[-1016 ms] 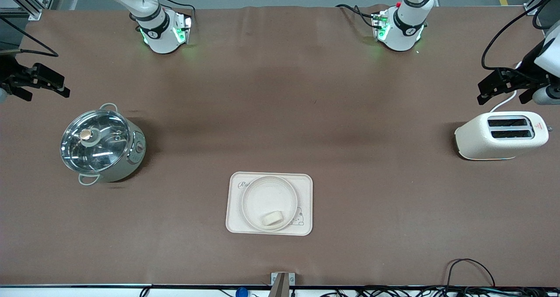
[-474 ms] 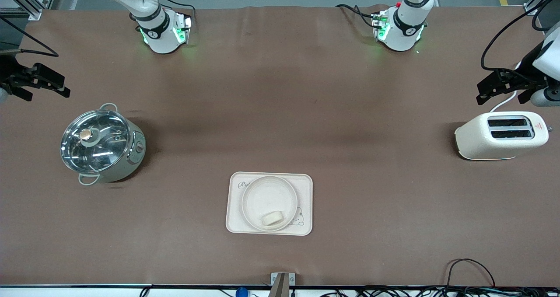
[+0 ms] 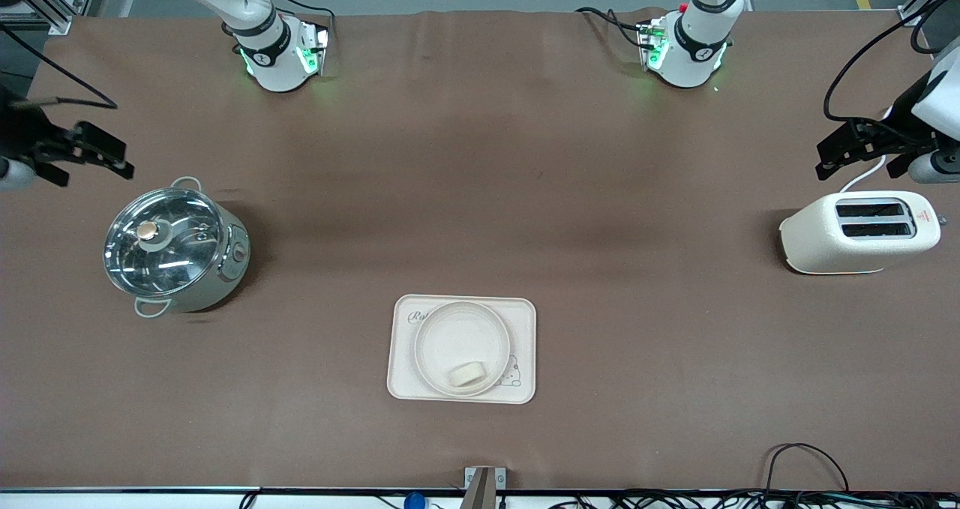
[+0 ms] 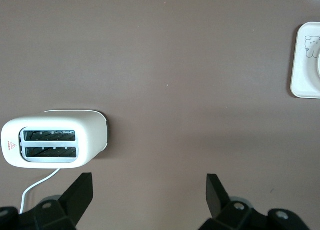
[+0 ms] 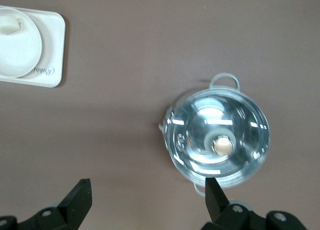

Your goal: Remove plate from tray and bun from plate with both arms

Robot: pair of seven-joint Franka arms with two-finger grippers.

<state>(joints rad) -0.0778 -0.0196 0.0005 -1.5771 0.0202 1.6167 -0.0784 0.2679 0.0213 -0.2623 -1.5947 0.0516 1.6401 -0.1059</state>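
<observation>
The round cream plate (image 3: 461, 333) sits on the rectangular cream tray (image 3: 525, 314) near the table's front edge. The small pale bun (image 3: 466, 375) lies in the plate by its nearer rim. My right gripper (image 3: 97, 173) is open and empty, over the table beside the pot. Its wrist view shows the gripper (image 5: 149, 192), the plate (image 5: 20, 50) and the bun (image 5: 10, 24). My left gripper (image 3: 859, 166) is open and empty, over the table by the toaster. Its wrist view shows the gripper (image 4: 150, 187) and a corner of the tray (image 4: 306, 60).
A steel pot with a glass lid (image 3: 171, 248) stands at the right arm's end, also in the right wrist view (image 5: 217, 135). A white toaster (image 3: 859, 232) stands at the left arm's end, also in the left wrist view (image 4: 55, 139). Cables lie along the front edge.
My right gripper has shifted a little toward the table's middle, over the spot by the pot. The left gripper, plate and bun have hardly moved.
</observation>
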